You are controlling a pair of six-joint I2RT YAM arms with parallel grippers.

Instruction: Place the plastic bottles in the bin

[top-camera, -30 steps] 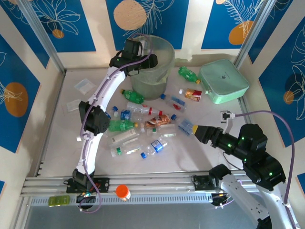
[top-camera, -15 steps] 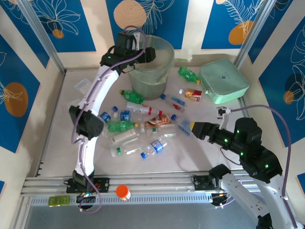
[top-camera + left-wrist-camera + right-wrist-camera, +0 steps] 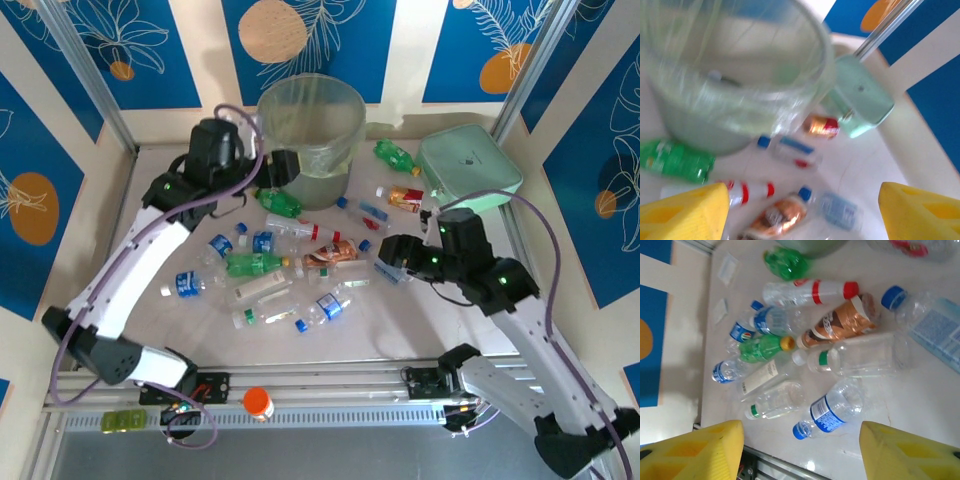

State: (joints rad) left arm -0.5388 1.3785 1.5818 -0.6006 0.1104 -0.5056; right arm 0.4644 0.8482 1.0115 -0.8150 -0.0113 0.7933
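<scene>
Plastic bottles lie strewn over the tabletop in front of the bin. From above, the left end effector hangs beside the bin's wall, the right end effector well above the pile's right side. Left wrist: fingers apart, empty, bin just ahead. Right wrist: fingers apart, nothing gripped. Reaching seems the step; next, closing on one bottle among crowding neighbours, with a mint-green box beside the bin.

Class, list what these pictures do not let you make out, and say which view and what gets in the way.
- Inside of the bin: top view, cloudy wall and glare; left wrist view, blur.
- Print on the brown-labelled bottle: left wrist view, motion blur.
- Blue-capped bottle at the right: right wrist view, body cut off by the right edge.
</scene>
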